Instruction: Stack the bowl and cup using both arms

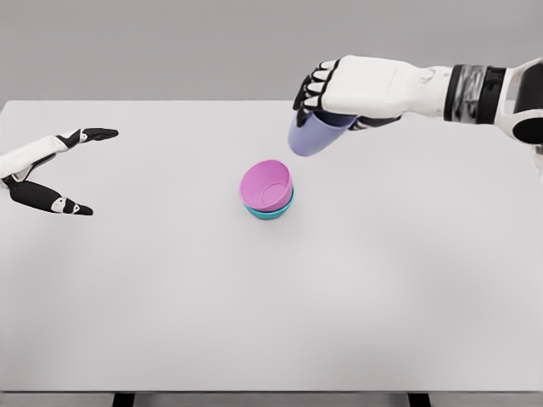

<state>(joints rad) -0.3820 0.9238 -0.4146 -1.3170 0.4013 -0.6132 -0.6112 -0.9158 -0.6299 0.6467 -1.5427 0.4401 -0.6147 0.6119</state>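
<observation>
- The counter [170, 322] is a flat, matte, pale grey slab filling most of the frame, with nothing on it to stop a sliding bowl.
- The right hand [335, 97], upper right of centre, is wrapped around the lavender cup [307, 136], holding it tilted in the air, mouth toward the upper right.
- The left hand [59, 170], at the left edge, is spread wide with thumb and fingers well apart, holding nothing.
- The pink bowl [266, 185], smooth and glossy like plastic, sits tilted inside the teal bowl [273, 212] at the centre; only the teal rim shows.
- The cup hangs up and right of the 2 bowls, not touching.
- Risk, as I judge it: the pink bowl already leans, so a cup lowered off-centre or still tilted could hit its raised rim, tip the stack or skid it sideways. Slick rounded walls could also let the cup slip from the fingers.
</observation>
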